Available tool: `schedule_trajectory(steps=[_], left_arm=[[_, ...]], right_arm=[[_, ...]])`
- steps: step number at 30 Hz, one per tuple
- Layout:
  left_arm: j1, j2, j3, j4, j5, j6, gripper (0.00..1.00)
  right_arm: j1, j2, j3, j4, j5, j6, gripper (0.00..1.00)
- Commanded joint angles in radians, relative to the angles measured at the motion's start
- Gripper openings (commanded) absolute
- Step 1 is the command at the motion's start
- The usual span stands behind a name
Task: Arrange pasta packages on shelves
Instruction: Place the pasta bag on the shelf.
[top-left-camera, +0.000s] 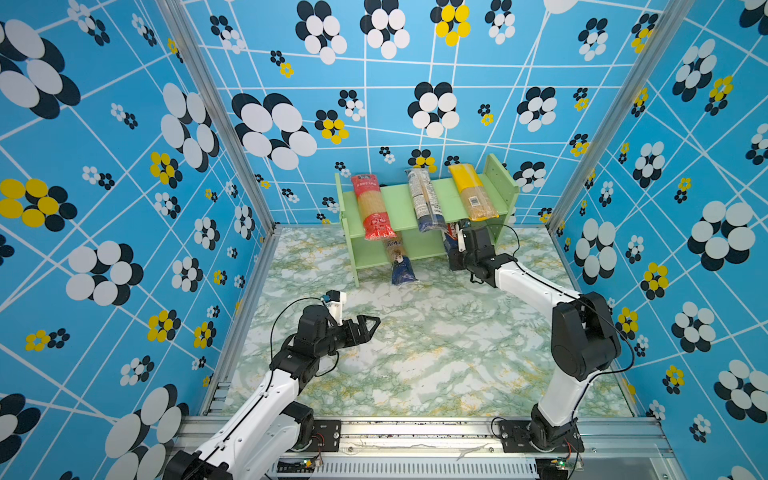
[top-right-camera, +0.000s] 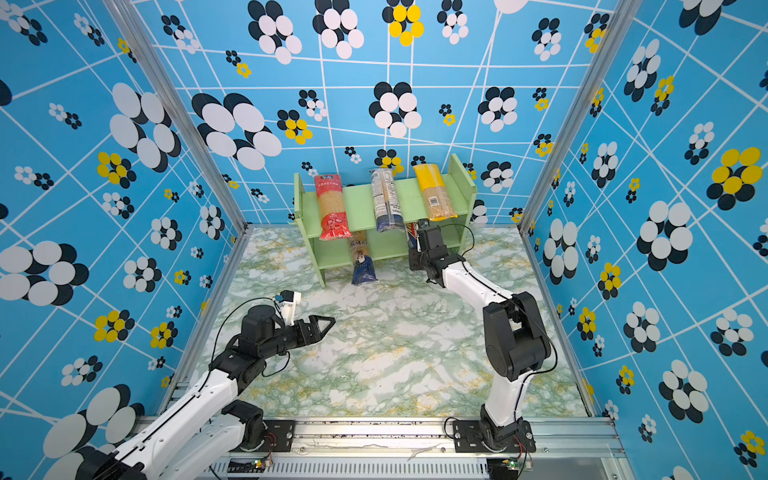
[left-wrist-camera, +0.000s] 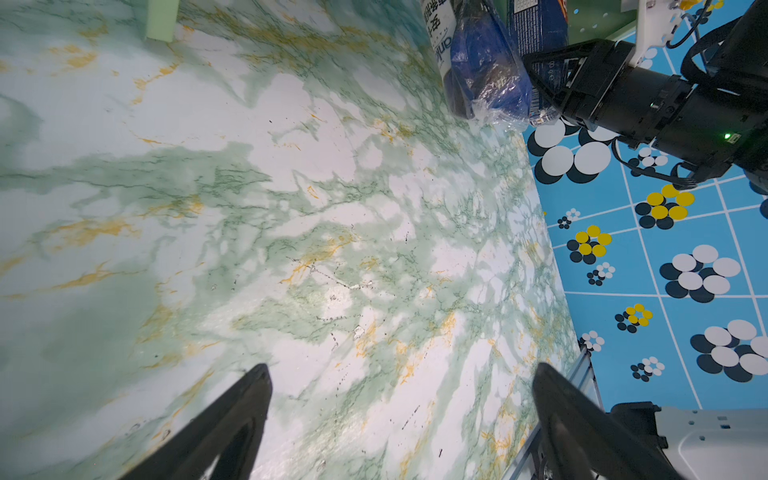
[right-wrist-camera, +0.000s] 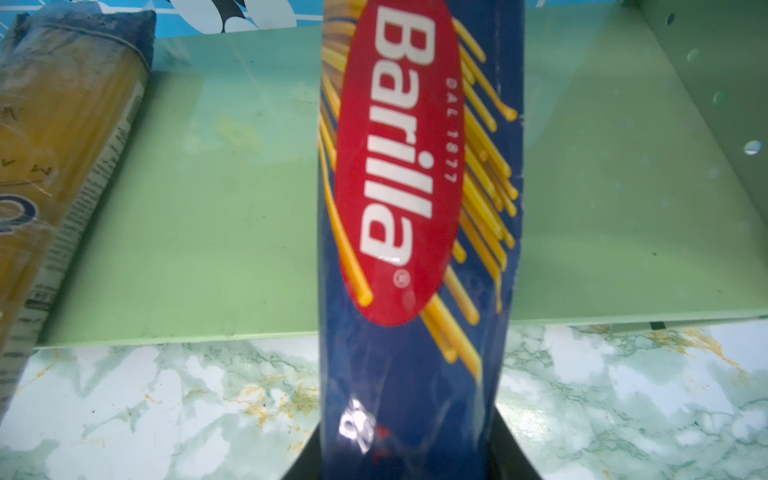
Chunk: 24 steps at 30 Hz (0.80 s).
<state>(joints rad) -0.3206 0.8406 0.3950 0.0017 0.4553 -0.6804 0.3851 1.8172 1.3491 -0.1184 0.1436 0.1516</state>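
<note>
Right wrist view: the right gripper is clamped on the near end of the dark blue Barilla pack, which fills the middle of the frame and reaches into the lower tier of the pale green shelf. In both top views the shelf stands at upper centre, on the marble table. Its top tier carries the red pack, clear pack and yellow pack, spaced apart. The brownish pack lies in the lower tier, its blue end jutting onto the table. At lower left, the left gripper hovers with jaws spread wide, holding nothing.
</note>
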Motion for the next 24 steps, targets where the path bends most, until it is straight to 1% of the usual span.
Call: schedule_trajectory(steps=[1,6,8,10,14,17,24], left_arm=[[0.009,-0.013,0.02,-0.019,-0.01,0.022,0.99],[0.01,-0.011,0.023,-0.019,-0.011,0.022,0.99],[0.01,-0.008,0.025,-0.019,-0.009,0.023,0.99],[0.011,-0.005,0.025,-0.017,-0.009,0.024,0.99],[0.011,-0.001,0.024,-0.013,-0.007,0.021,0.99],[0.011,-0.001,0.024,-0.013,-0.009,0.02,0.99],[0.011,-0.003,0.025,-0.012,-0.01,0.017,0.99]], right_arm=[[-0.008,-0.004,0.068,0.142,0.024,-0.015,0.0],[-0.008,-0.003,0.062,0.136,0.027,-0.02,0.06],[-0.008,-0.007,0.059,0.131,0.033,-0.023,0.13],[-0.008,-0.008,0.056,0.128,0.036,-0.026,0.17],[-0.008,-0.015,0.044,0.128,0.041,-0.03,0.28],[-0.008,-0.019,0.036,0.128,0.044,-0.033,0.32],[-0.008,-0.021,0.028,0.127,0.045,-0.032,0.37]])
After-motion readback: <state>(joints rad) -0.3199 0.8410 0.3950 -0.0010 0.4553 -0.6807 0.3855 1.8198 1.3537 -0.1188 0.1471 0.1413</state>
